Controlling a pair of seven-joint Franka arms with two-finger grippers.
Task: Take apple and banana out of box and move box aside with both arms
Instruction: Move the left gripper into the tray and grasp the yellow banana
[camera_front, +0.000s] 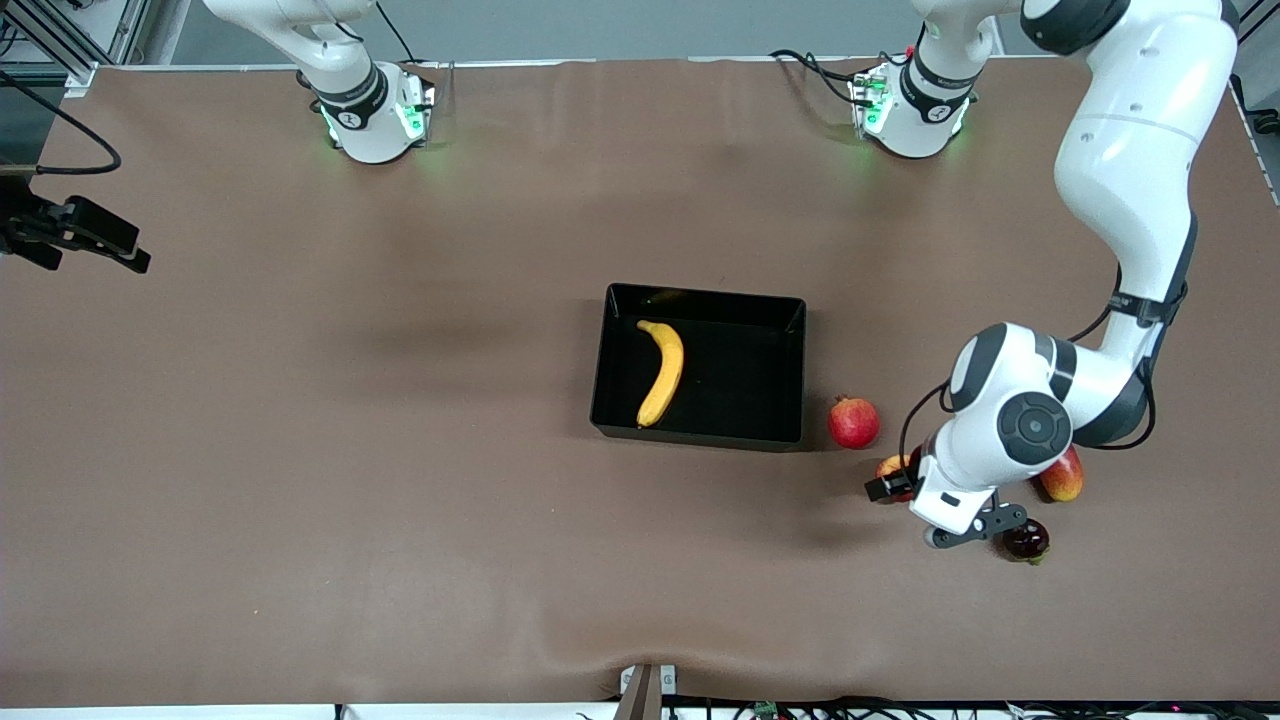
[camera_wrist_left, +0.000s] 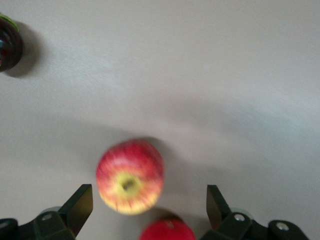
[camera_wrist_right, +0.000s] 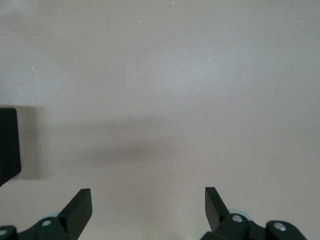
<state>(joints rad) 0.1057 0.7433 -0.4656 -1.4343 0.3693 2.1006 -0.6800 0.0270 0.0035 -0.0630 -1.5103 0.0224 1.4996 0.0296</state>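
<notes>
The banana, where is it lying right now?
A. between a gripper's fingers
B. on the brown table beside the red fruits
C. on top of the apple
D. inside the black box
D. The banana lies flat on the floor of the black box, away from both grippers.

A brown cloth-covered surface fills the scene, slightly rippled along its near edge. Toward the left arm's end lies a round red pomegranate with a small crown on top. Nearer the front camera and closer to that end sits a red-and-yellow fruit, partly hidden. Nearer still is a small, glossy, dark red fruit with a bit of green. At the right arm's end, a black device juts over the edge, a black cable looping above it. A grey bracket stands at the near edge.
</notes>
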